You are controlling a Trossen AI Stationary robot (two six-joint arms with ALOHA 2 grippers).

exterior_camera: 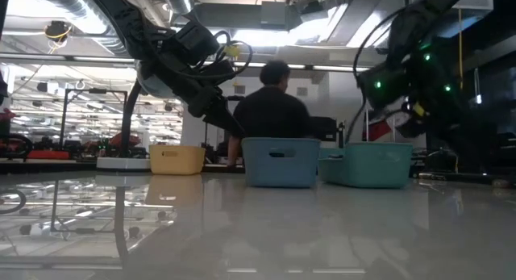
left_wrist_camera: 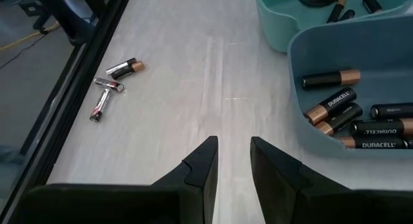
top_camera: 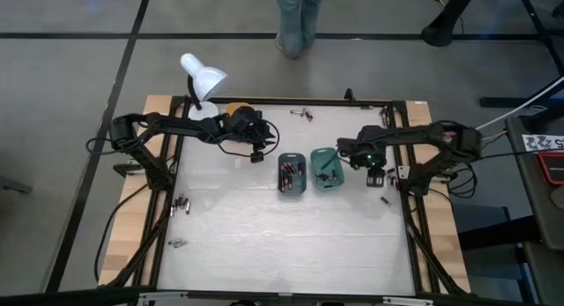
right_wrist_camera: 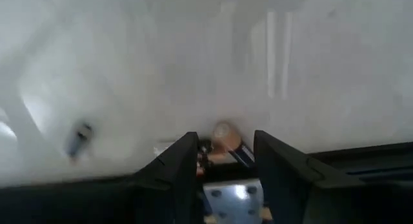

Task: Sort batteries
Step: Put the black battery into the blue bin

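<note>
Beyond the right gripper's two dark fingers sat a battery, its copper-coloured end turned toward the table and its long axis slanting beside the edge rail; the fingers stood part open, not yet closed on it. That gripper hung above the table's right part, just right of the green tray, with a lone battery lying on the white surface close by.

In the blue-grey tray next to it several batteries lay flat, mostly side by side with their long axes roughly parallel. The green tray held a few more, which the left wrist view showed only in part.

Three loose batteries lay in a small cluster near the table's left edge rail, pointing different ways. Others lay by the far edge and the near left corner. The broad middle and near part of the table lay open.

The left gripper hovered above bare table just left of the blue-grey tray, its fingers a narrow gap apart, holding nothing. A white lamp stood at the far left corner, beside an orange tray.
</note>
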